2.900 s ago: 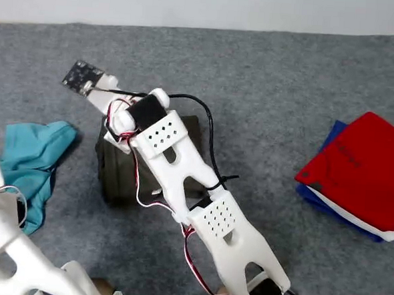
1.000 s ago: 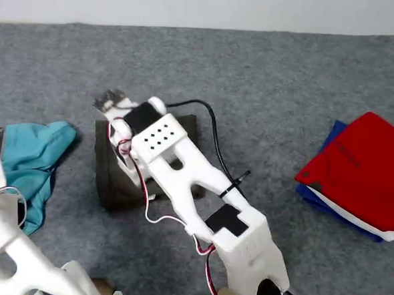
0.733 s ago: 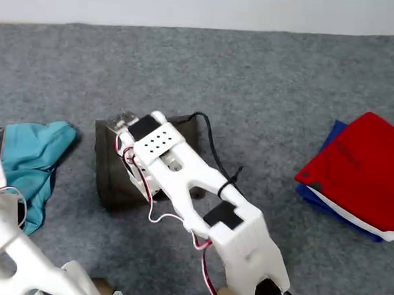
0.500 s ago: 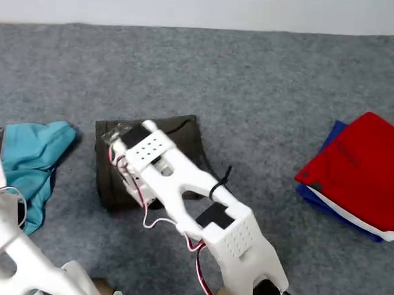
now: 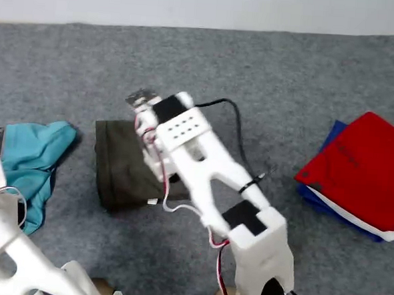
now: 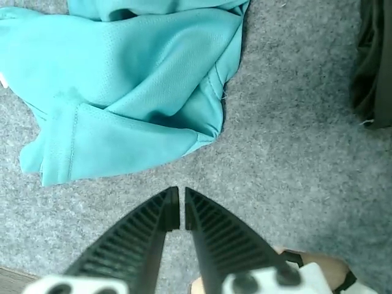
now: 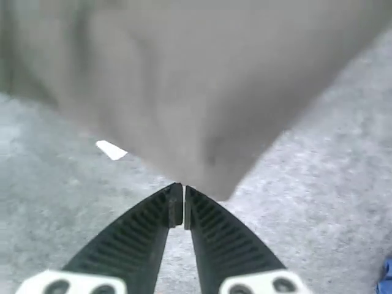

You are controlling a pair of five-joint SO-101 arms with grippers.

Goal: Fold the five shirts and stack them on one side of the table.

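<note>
Here, right end effector (image 7: 177,195) closed, tips beside olive shirt (image 7: 184,86) corner.

The grey table (image 5: 268,78) carries a teal shirt (image 5: 32,154), an olive shirt (image 5: 119,166) and a red-topped stack (image 5: 363,171).

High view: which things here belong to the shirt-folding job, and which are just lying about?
Part of the job:
- folded olive shirt
- crumpled teal shirt
- stack of shirts with a red one on top, at the table's side
- left gripper and right gripper, both shut

Not part of it:
- grey table cover
- pale wall behind
</note>
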